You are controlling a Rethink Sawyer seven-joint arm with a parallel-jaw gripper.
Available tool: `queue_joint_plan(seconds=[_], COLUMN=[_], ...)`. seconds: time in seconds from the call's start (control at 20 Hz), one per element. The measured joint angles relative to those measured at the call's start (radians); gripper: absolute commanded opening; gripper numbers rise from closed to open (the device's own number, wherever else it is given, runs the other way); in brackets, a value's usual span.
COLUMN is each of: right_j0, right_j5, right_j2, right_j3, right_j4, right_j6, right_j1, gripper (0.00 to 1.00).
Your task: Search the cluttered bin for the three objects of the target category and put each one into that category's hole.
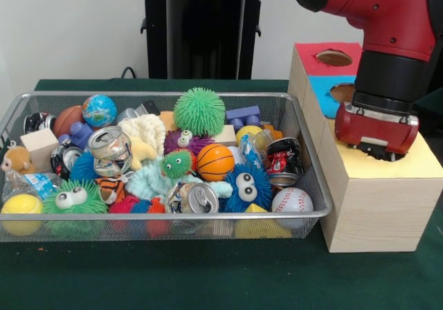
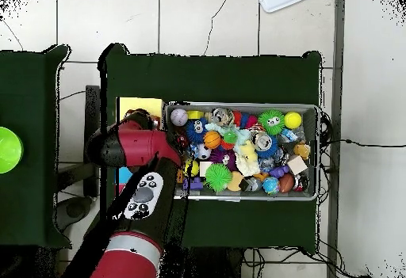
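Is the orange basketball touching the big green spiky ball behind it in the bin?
Apart. The front view shows the orange basketball lying clear of the green spiky ball, with a purple toy and a pale block between them.

arm [image 2: 135,203]: red and black, up from the bottom edge, bent over the box [image 2: 139,107] | box: yellow top showing, touching the bin's left end | bin [image 2: 319,152]: silver mesh, crammed with toys, on green table [image 2: 214,77] | green disc [image 2: 6,150]: left edge
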Motion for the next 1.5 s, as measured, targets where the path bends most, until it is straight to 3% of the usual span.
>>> queue_joint_plan(seconds=[0.5,1.0,1.5], right_j0=[-0.005,-0.021,-0.021], right_j5=[0.026,0.128,0.171], right_j2=[0.008,0.038,0.039], right_j3=[0.012,0.057,0.069], right_j4=[0.000,0.000,0.000], right_j6=[0.000,0.000,0.000], right_j1=[-0.016,-0.095,-0.133], gripper=[0.00,0.00,0.00])
